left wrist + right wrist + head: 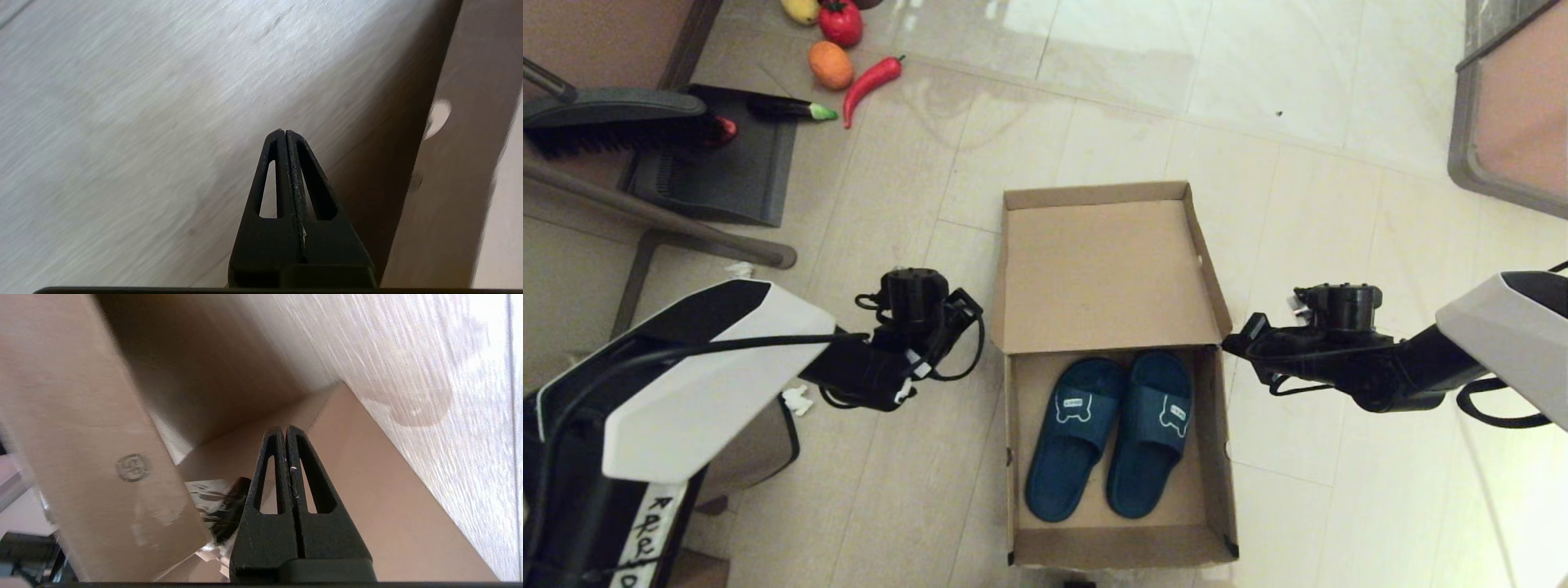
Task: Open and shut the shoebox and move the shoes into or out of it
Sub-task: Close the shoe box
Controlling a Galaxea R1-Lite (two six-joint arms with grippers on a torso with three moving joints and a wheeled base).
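Two dark blue shoes (1109,433) lie side by side in the near half of the shoebox (1217,490) on the floor, seen from the head camera; its lid (1103,273) stands raised from the far edge, partly shading the box. The left gripper (960,304) hovers just beside the box's left wall, and the right gripper (1235,341) sits at the lid's right corner, near or touching it; which, I cannot tell.

From the left wrist, the left gripper (282,132) is clenched on nothing, fingers pressed together above bare floor, the cardboard wall close alongside.

From the right wrist, the right gripper (284,428) is likewise pinched together and empty, its tip close against the box's side wall below the tilted lid, by a dark tape patch (222,510).

Judging by this, the lid step is in hand, opening or closing I cannot say. If closing, the next move calls for both closed tips to push the lid's side edges down evenly, so the flap tucks in without catching the slippers.
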